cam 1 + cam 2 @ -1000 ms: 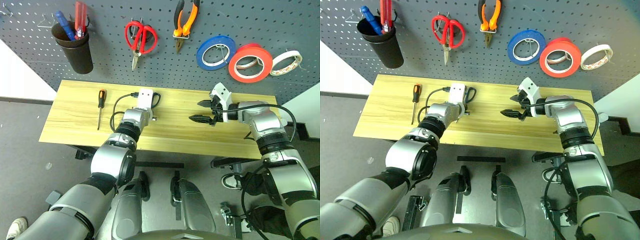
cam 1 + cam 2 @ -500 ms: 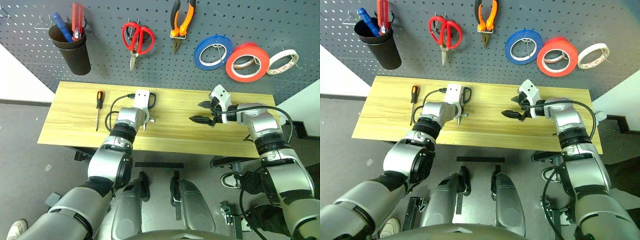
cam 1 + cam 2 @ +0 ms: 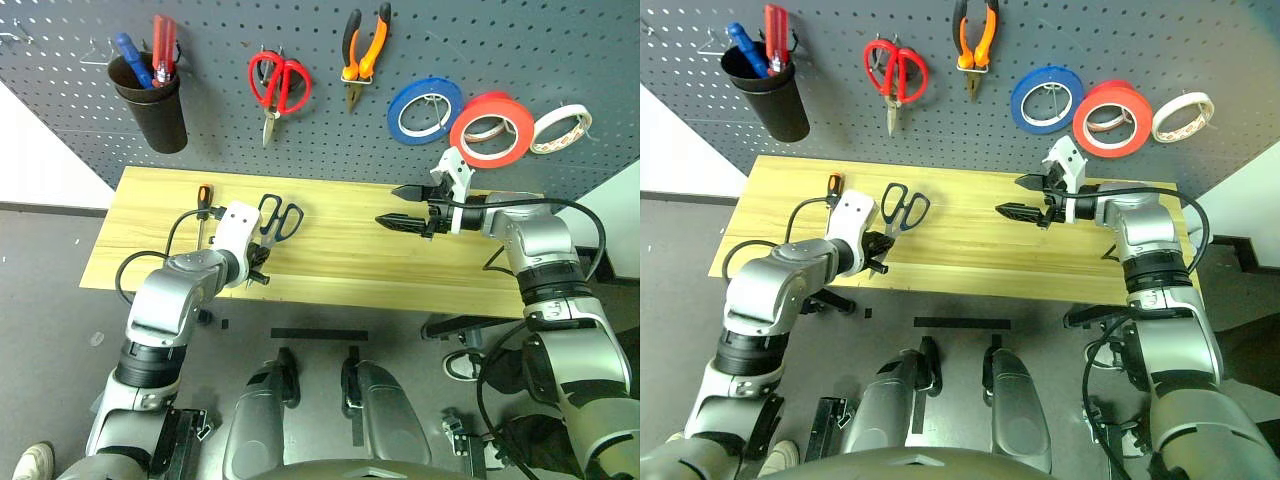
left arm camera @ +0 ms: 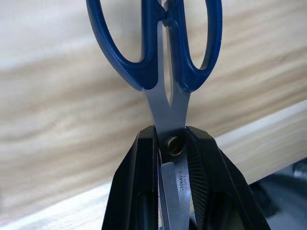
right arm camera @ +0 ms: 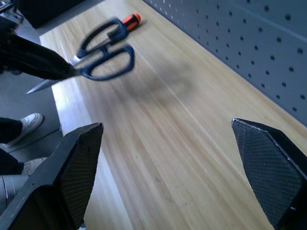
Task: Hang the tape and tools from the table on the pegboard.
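The left pincer (image 3: 252,268) is clamping the dark-handled scissors (image 3: 276,219) by the blades above the table (image 3: 350,255), while the right pincer (image 3: 400,205) is hovering wide apart. Orange-red tape (image 3: 491,128) and pliers (image 3: 360,55) are already hanging on the pegboard (image 3: 560,50); the screwdriver (image 3: 202,205) is lying on the table, waiting.

Both arms are jointed silver-grey shells with black rings at the joints. Each wrist carries a white boxy camera block, a looping black cable (thin, glossy) and a black two-fingered tool with cross-hatched finger pads (image 5: 271,167).
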`<state>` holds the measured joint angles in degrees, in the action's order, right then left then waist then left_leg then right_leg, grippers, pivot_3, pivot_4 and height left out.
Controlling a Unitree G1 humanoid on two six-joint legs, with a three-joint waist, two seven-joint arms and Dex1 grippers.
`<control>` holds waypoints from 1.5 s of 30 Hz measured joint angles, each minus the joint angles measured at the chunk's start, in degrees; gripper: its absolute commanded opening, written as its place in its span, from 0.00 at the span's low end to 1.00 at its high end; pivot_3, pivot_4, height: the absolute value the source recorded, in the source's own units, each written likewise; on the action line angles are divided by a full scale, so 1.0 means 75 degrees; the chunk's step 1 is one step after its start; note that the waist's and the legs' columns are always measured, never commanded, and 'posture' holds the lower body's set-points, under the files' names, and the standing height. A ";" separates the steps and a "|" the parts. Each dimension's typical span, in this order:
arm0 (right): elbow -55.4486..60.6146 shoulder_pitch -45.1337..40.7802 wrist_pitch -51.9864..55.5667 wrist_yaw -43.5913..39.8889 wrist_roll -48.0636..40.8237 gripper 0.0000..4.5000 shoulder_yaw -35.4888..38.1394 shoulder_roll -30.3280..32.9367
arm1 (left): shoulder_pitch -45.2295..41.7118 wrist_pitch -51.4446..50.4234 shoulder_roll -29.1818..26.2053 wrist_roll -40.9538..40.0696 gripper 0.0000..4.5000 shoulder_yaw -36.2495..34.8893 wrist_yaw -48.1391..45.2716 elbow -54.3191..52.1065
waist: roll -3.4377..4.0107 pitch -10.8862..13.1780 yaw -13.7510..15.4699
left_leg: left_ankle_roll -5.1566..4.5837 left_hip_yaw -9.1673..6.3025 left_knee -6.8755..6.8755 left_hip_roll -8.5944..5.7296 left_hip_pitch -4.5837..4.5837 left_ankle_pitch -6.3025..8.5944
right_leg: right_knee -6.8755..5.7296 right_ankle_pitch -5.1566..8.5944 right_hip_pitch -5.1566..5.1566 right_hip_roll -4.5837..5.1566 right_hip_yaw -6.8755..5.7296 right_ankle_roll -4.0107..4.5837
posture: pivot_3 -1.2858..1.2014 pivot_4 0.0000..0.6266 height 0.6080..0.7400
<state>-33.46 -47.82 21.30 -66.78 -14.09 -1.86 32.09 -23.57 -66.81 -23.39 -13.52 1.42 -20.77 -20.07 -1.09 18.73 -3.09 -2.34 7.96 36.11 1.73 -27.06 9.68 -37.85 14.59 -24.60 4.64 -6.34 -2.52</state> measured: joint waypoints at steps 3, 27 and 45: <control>0.0088 0.0020 0.0066 -0.0031 -0.0038 1.00 0.0037 0.0033 | 0.0807 0.0362 -0.0202 -0.0178 0.15 -0.0404 -0.0229 -0.0383 | 0.0004 -0.0114 -0.0003 | 0.0000 0.0000 -0.0002 0.0002 -0.0017 0.0000 | 0.0006 -0.0003 -0.0018 -0.0001 0.0000 0.0003 | 0.49 0.26 1.00; 0.0004 -0.0380 0.0548 -0.0192 -0.0666 1.00 0.0534 0.0025 | 0.1178 0.5334 0.0468 -0.0636 0.15 -0.1461 -0.0473 -0.0496 | 0.0048 -0.0679 0.0101 | -0.0034 0.0008 0.0011 0.0006 -0.0044 -0.0020 | 0.0027 -0.0046 -0.0026 -0.0011 -0.0007 -0.0002 | 0.50 0.19 1.00; 0.1094 -0.0049 0.0769 -0.0585 -0.1600 1.00 0.1055 0.0069 | -0.0485 0.7473 0.0595 -0.0684 0.15 -0.1399 -0.1278 0.2780 | 0.0063 -0.0803 0.0076 | -0.0110 0.0011 0.0022 0.0009 -0.0044 -0.0025 | 0.0037 -0.0105 -0.0020 -0.0008 -0.0010 -0.0006 | 0.48 0.19 1.00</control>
<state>-25.25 -48.19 27.06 -71.17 -26.09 6.05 32.61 -27.21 -10.76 -18.93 -18.65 -9.07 -30.36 0.78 -0.62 12.71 -2.51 -3.16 8.05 36.28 1.80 -27.39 9.49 -37.57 13.80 -24.75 4.58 -6.42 -2.56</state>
